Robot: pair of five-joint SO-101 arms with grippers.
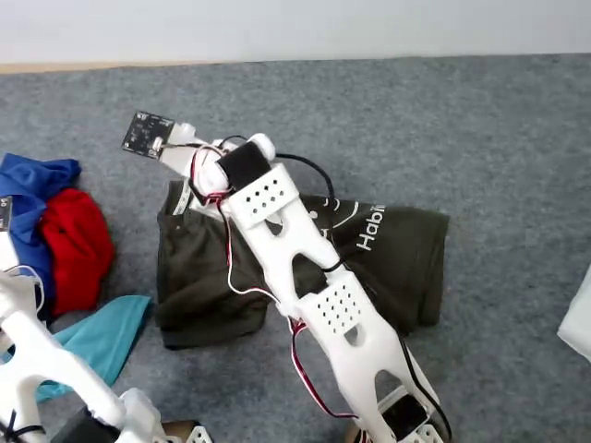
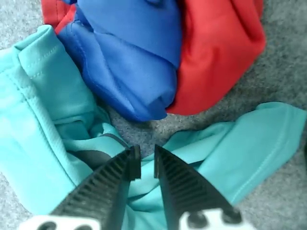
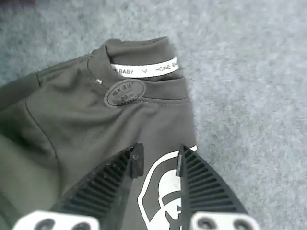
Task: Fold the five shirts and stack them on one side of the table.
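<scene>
Shirt count: you have four shirts you can tell apart on the grey tabletop (image 1: 462, 120), one of each colour. One dark shirt (image 1: 397, 249) lies mid-tabletop with its white print up. One blue shirt (image 1: 32, 185) and one red shirt (image 1: 78, 240) are bunched together at the left edge, touching, blue partly over red. One teal shirt (image 1: 102, 337) lies just below that pair, crumpled. A single white item (image 1: 580, 318) is cut off at the right edge, well apart from the rest; you cannot tell whether it is a shirt. Arms: two. Your right arm (image 1: 305, 268) runs from the bottom edge up across the dark shirt toward its collar end. In the right wrist view the right end effector (image 3: 156, 160) sits low over the dark shirt (image 3: 96, 124) near the collar and label, with its jaws a narrow gap apart and nothing gripped between them; whether the tips touch the cloth cannot be told. Your left arm (image 1: 37, 360) stands at the lower left corner. In the left wrist view the left end effector (image 2: 142, 163) hangs over the teal shirt (image 2: 38, 120), jaws only a slit apart and holding nothing, with the blue shirt (image 2: 129, 57) and red shirt (image 2: 220, 43) just beyond it. The teal cloth touches the blue one at one side.
</scene>
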